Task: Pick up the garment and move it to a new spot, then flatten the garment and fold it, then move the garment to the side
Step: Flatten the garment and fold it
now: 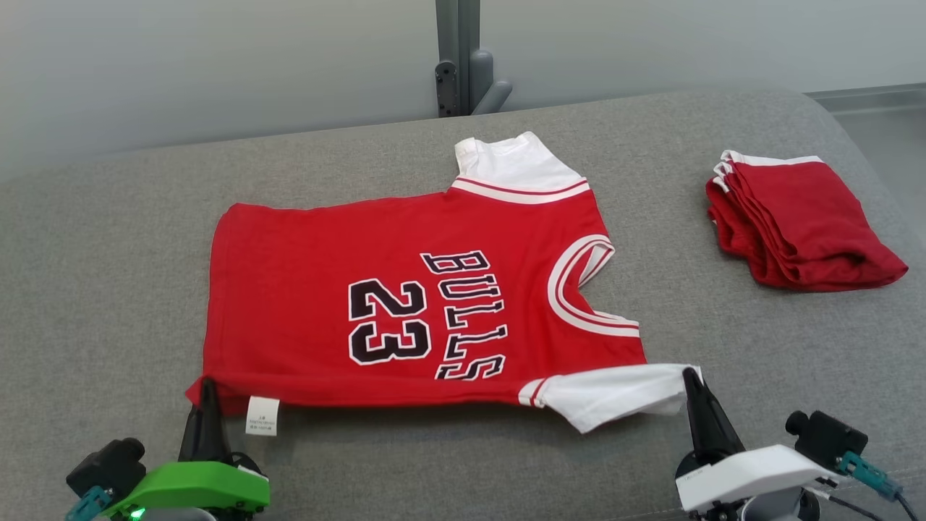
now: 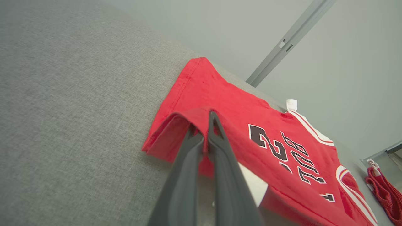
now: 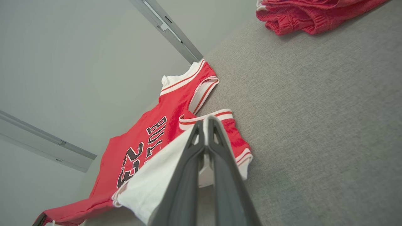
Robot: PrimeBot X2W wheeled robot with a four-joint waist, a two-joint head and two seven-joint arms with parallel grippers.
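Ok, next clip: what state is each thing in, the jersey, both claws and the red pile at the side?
jersey: spread print-up on the grey cushion, near edge lifted.
left claw: shut on the jersey's hem corner.
right claw: shut on the jersey's white sleeve.
red pile: folded, apart from the jersey.

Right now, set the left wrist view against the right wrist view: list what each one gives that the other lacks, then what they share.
Left wrist view's own: the left gripper up close, shut on the raised red hem corner of the jersey. Right wrist view's own: the right gripper up close, shut on the near white sleeve. Shared: the jersey's 23 print, the folded red pile, the grey cushion and the wall rail.
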